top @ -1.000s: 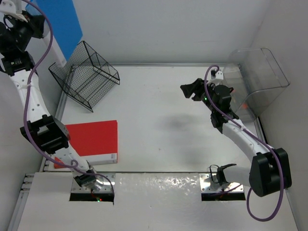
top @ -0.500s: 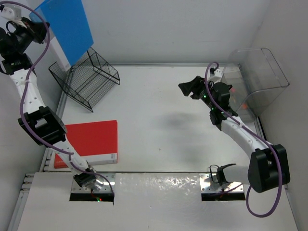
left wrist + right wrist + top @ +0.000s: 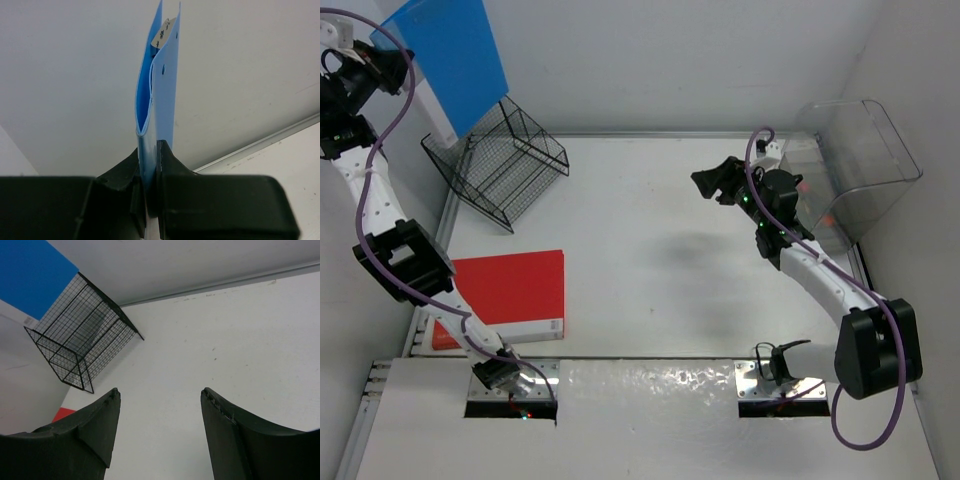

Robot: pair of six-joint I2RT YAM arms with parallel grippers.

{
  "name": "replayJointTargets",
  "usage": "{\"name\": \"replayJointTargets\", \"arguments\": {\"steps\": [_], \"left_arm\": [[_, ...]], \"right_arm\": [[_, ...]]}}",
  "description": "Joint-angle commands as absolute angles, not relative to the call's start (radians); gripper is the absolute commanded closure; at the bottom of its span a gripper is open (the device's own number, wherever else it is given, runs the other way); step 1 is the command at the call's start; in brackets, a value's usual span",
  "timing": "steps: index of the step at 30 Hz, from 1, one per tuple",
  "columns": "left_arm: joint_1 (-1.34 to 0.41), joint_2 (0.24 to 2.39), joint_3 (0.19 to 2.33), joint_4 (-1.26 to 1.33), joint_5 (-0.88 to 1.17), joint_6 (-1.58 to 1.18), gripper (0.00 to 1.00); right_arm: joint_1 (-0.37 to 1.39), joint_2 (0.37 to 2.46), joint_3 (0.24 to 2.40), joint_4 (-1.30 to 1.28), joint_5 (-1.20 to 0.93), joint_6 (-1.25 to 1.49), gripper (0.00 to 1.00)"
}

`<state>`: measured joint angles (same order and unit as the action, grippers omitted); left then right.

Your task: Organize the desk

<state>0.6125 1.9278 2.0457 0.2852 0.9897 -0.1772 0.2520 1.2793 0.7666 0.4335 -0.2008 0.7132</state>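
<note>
Worktop (image 3: 660, 260) fills the middle of the top view, ahead of both arm bases, with white walls close behind it and on its right. A grey rail (image 3: 660, 133) runs along its far edge. The centre and the near stretch lie bare, which is the widest room for moving; everything else sits at the corners and the left side.

A black wire basket (image 3: 500, 165) stands tilted in the far left corner. A clear plastic bin (image 3: 865, 165) sits in the far right corner, and a small orange spot shows through its wall, too small to tell what it is. A red folder (image 3: 510, 295) lies flat by the left edge, between the basket and the left arm's base.

The left arm reaches high beyond the left edge. Its end effector (image 3: 151, 170) is clamped on the lower edge of a blue folder (image 3: 160, 90), held upright above the basket.

The right arm bends out from the near right. Its end effector (image 3: 160, 395) hovers over the far right part, just beside the bin, pointing left with its fingers wide apart and holding nothing.
</note>
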Motion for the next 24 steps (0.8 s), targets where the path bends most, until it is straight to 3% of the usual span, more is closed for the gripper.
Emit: {"name": "replayJointTargets", "arguments": {"steps": [1,24], "left_arm": [[0.64,1.933,2.059,0.37,0.999,-0.202,1.0],[0.663,1.921,1.976,0.27,1.016,-0.104,1.0]], "right_arm": [[0.253,1.289,0.815,0.46,-0.19,0.696,0.36],[0.252,1.324,0.818,0.472,-0.186,0.715,0.36]]}}
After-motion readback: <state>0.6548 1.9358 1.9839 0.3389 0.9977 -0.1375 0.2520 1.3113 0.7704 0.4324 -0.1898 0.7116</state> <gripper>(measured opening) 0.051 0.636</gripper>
